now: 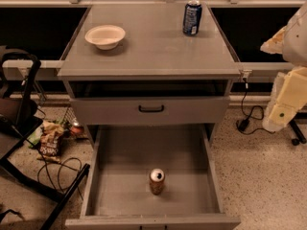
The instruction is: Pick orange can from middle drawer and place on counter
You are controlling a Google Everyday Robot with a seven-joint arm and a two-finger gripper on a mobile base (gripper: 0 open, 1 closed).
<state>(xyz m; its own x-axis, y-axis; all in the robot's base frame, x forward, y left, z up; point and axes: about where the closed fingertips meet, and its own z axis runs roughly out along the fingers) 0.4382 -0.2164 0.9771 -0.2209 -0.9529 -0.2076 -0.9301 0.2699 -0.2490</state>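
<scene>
The orange can [157, 181] stands upright on the bare floor of the open middle drawer [192, 195], near its centre front. The counter [153, 47] is the grey top of the cabinet above it. My gripper [283, 110] hangs at the far right edge of the camera view, beside the cabinet's right side, higher than the counter. It is well to the right of the can and above it, and touches nothing.
A white bowl [105, 36] sits on the counter's left and a dark blue can [192, 17] at its back right. The upper drawer front with a black loop handle [151, 109] is slightly pulled out. A black chair [19, 128], cables and snack bags [50, 140] lie on the floor at left.
</scene>
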